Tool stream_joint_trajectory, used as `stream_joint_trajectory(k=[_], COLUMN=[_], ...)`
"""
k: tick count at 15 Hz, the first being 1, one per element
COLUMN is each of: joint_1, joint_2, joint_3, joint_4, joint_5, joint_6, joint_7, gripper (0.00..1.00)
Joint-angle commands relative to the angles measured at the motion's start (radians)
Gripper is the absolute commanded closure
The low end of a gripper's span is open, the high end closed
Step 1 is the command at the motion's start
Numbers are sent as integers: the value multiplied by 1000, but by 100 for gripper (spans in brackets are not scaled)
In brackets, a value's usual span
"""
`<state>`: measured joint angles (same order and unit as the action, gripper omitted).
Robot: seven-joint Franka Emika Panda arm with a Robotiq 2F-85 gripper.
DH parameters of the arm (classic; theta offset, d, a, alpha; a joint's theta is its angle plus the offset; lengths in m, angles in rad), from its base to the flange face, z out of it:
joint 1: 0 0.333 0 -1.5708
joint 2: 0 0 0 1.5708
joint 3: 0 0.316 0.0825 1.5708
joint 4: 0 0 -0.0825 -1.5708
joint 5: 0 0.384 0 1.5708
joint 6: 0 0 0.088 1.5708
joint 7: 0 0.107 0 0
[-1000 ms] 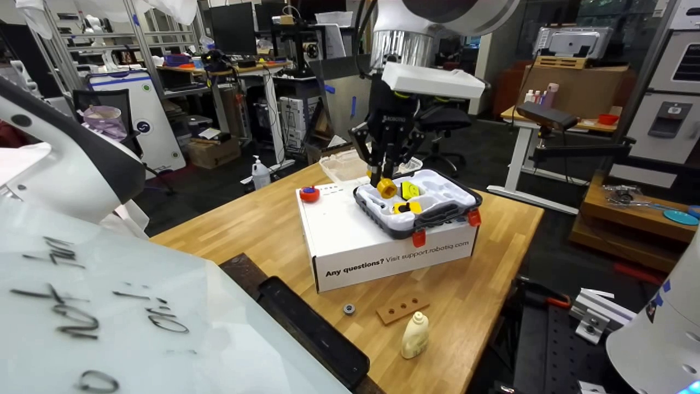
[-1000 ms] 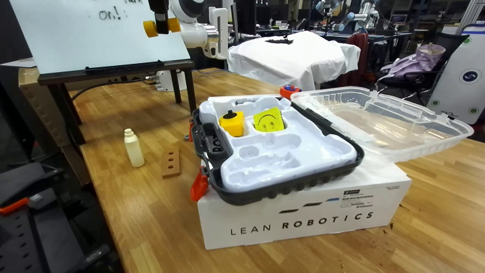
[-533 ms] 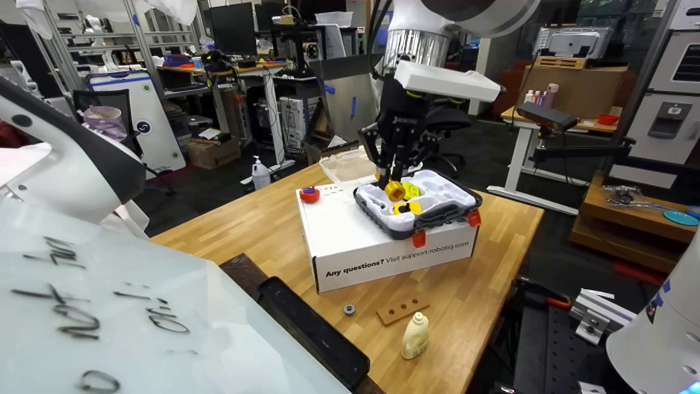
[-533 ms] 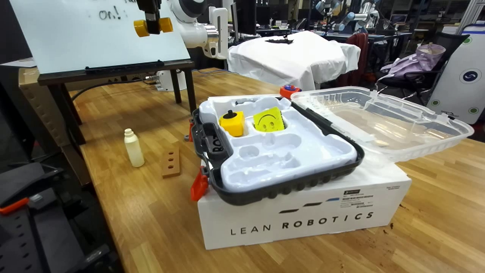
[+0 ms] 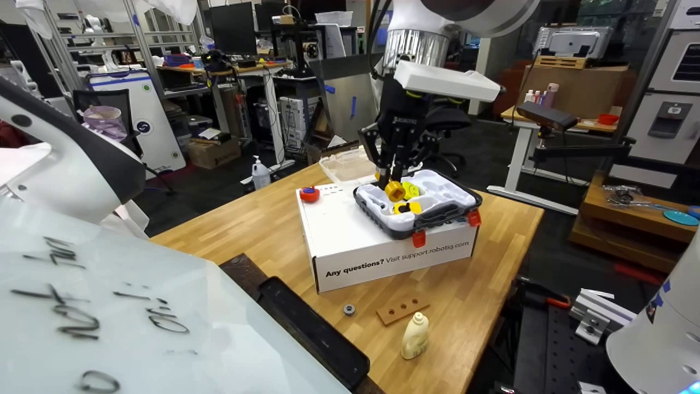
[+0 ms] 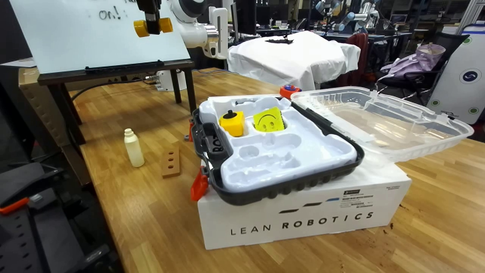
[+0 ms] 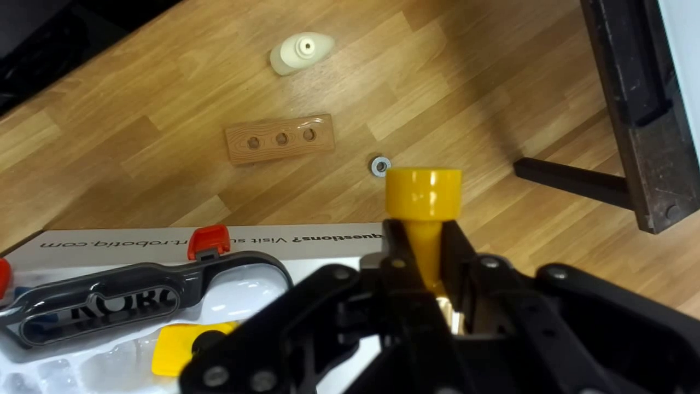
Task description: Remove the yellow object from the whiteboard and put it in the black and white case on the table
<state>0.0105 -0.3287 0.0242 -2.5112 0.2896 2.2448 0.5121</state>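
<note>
The yellow object (image 7: 424, 194) is a spool-like piece with wide round ends and a narrower middle. My gripper (image 7: 424, 235) is shut around its middle and holds it in the air. In an exterior view the yellow object (image 6: 141, 28) and gripper (image 6: 153, 27) appear in front of the whiteboard (image 6: 94, 41), high above the table (image 6: 151, 121). In an exterior view the gripper (image 5: 389, 178) and yellow object (image 5: 395, 191) overlap the black and white case (image 5: 437, 186). The case (image 6: 318, 149) lies open, left of the object in the wrist view. The whiteboard (image 5: 136, 328) has black writing.
The case rests on a white cardboard box (image 6: 303, 223). Its clear lid (image 6: 382, 121) hangs open. A yellow cube (image 6: 233, 123) and a smiley block (image 6: 269, 119) sit inside. A cream bottle (image 6: 134, 148), a wooden block (image 6: 171, 163) and a grey ring (image 7: 379, 166) are on the table.
Over the first half second my gripper and the yellow object moved a little right in an exterior view and left in an exterior view. Since then nothing has visibly moved.
</note>
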Motion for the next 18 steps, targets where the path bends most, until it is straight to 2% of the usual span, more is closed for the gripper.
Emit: stream_joint_trajectory(k=[1,4,7,13,14,18], joint_1=[-10,-27,-74,-174,-155,-168], joint_2=[39,91,131,136,142,142], joint_3=[-8,-44,-73,-123,-127,-132], joint_4=[31,69,92,73,84,83], joint_5=[62,165,196,98,121,108], joint_6=[-12,-13,35,164,128,138], joint_7=[-12,17,88,261,201,239], gripper=[95,95,95,95,82,82])
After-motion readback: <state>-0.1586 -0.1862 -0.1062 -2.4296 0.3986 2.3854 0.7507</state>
